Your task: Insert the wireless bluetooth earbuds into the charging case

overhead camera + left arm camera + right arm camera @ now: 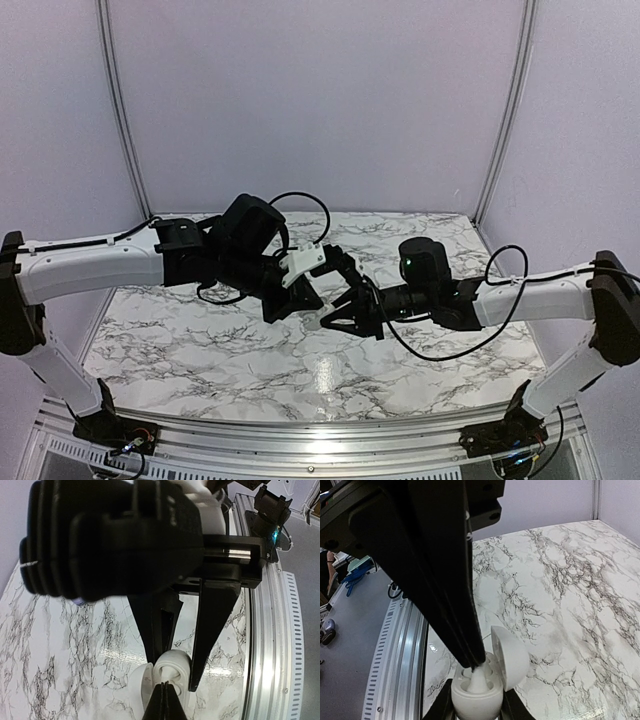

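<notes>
The white charging case (475, 702) is off the table with its lid (511, 656) swung open toward the back of the table. My right gripper (476, 709) is shut on the case body, one finger on each side. A whitish earbud (480, 679) stands upright in one well of the case. My left gripper (165, 689) comes down from above with its jaws pressed together, and its fingertips (476, 661) touch the top of the earbud. The left wrist view shows the same case (181, 661), the earbud (168, 674) and the lid (136, 682). Both grippers (322, 305) meet over the table's middle.
The marble table (200, 340) lies below. An aluminium rail (300, 445) runs along its near edge. White booth walls (320, 100) stand behind and at the sides. Black cables (450, 345) loop off both arms.
</notes>
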{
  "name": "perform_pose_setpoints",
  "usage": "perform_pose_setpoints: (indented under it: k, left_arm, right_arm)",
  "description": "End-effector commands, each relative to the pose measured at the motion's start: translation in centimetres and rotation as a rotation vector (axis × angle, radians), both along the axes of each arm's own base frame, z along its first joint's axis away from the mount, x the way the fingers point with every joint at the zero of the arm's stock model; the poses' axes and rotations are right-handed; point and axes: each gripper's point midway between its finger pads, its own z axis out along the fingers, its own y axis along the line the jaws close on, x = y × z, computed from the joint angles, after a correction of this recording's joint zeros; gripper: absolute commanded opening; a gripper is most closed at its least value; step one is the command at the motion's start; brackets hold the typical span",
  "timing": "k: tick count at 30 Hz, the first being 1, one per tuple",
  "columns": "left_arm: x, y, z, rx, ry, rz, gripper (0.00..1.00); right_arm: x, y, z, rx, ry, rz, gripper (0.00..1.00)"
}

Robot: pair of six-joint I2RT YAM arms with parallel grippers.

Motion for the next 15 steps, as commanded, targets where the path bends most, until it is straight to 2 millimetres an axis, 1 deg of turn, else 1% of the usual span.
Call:
perform_pose_setpoints:
  k: [1, 10, 15]
  left_arm:
    - [-1.2, -0.1, -1.1, 0.02, 0.052, -0.048, 0.0]
    - [-2.7, -0.4, -1.9, 0.01, 0.12, -0.115, 0.0]
    - [-3.0, -0.7, -2.2, 0.007, 0.137, -0.133, 0.0]
  right_arm:
    - [-0.6, 0.3, 3.9, 0.101, -0.089, 0.025, 0.0]
    - [-1.2, -0.1, 6.8, 0.196, -0.166, 0.039, 0.0]
    - [-1.8, -0.5, 8.4, 0.251, -0.208, 0.055, 0.0]
